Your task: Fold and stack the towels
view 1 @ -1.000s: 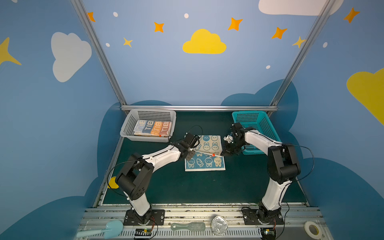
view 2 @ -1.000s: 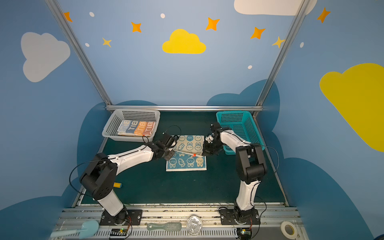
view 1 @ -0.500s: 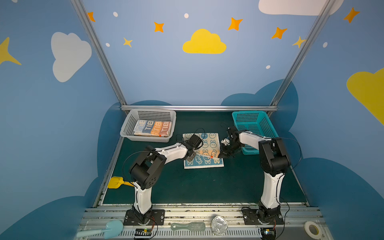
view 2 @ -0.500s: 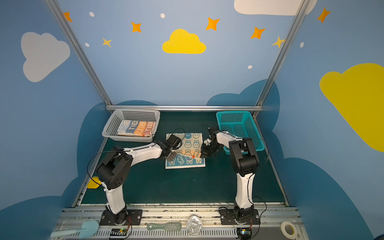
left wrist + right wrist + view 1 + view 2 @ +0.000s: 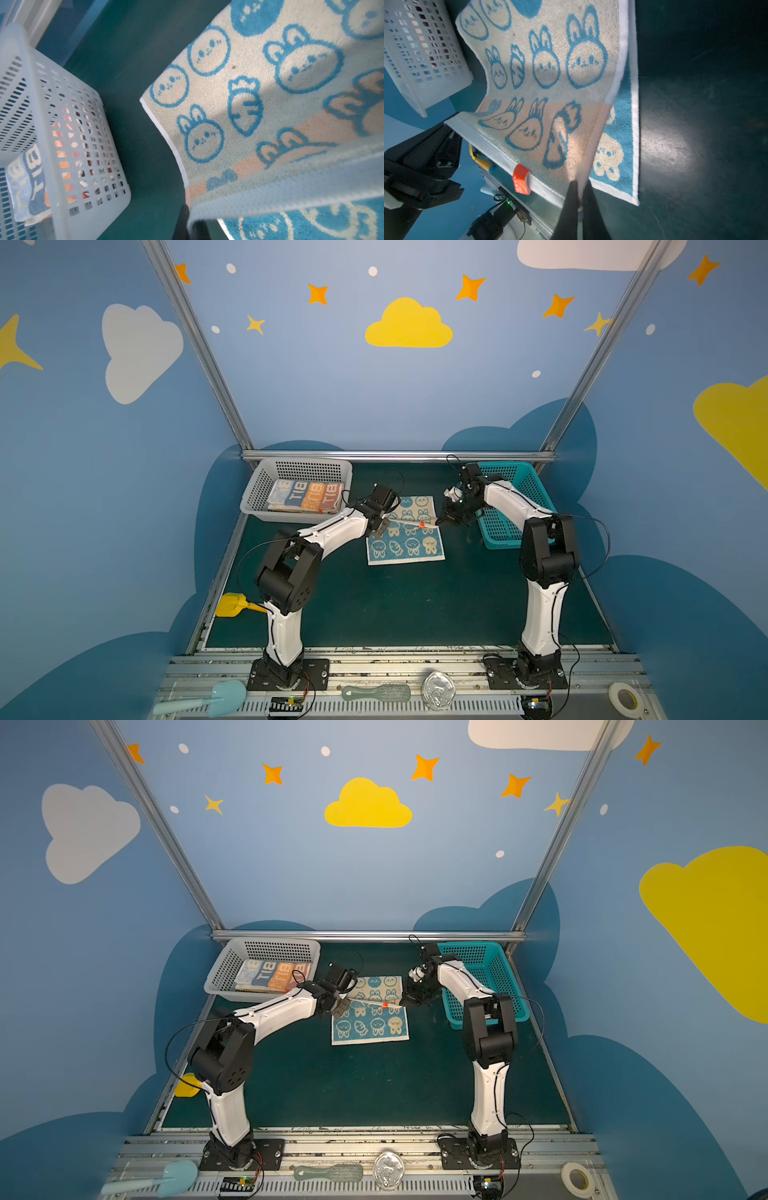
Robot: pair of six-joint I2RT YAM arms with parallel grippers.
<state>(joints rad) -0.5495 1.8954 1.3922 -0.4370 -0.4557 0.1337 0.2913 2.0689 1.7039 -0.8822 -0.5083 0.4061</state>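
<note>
Partly obsc.: left end effector (image 5: 192, 222) tips, under towel (image 5: 249, 99) hem.

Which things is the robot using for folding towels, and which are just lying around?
For the job: blue bunny towel, pinched by left gripper and right gripper; folded towels in the white basket.
Just lying about: yellow tool, blue scoop, green brush, tape roll.

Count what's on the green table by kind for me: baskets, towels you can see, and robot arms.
Baskets: 2 (white basket, teal basket)
Towels in view: 2 (bunny towel, partly lifted off the table; lettered towel in the white basket; any under it are hidden)
Robot arms: 2 (left arm, right arm)
Total: 6
</note>
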